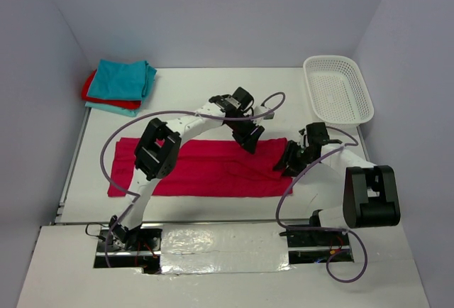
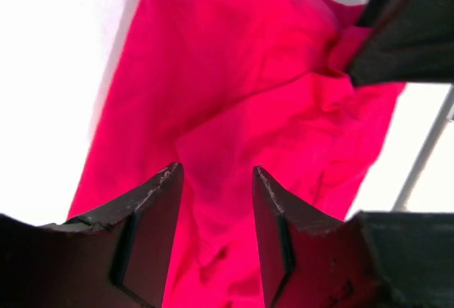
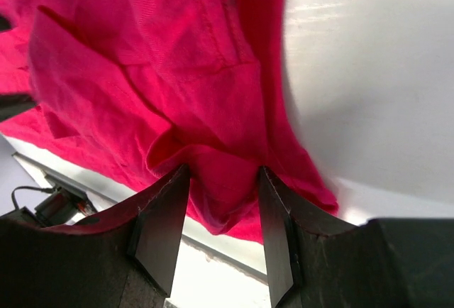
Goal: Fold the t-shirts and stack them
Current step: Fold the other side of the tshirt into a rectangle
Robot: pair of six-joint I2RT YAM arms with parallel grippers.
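Note:
A pinkish-magenta t-shirt (image 1: 206,166) lies as a long folded strip across the middle of the table. My left gripper (image 1: 250,145) hovers over its far right edge. In the left wrist view its jaws (image 2: 216,169) stand apart with cloth (image 2: 234,95) lying below the gap. My right gripper (image 1: 282,165) is at the strip's right end. In the right wrist view it (image 3: 223,169) is closing on a bunched fold of the magenta cloth (image 3: 220,180) between both fingers. Folded t-shirts (image 1: 120,84), teal over red over teal, are stacked at the far left.
A white mesh basket (image 1: 337,91) stands at the far right corner. The right arm's finger (image 2: 404,31) shows at the top right of the left wrist view, close to the left gripper. A purple cable loops off each arm.

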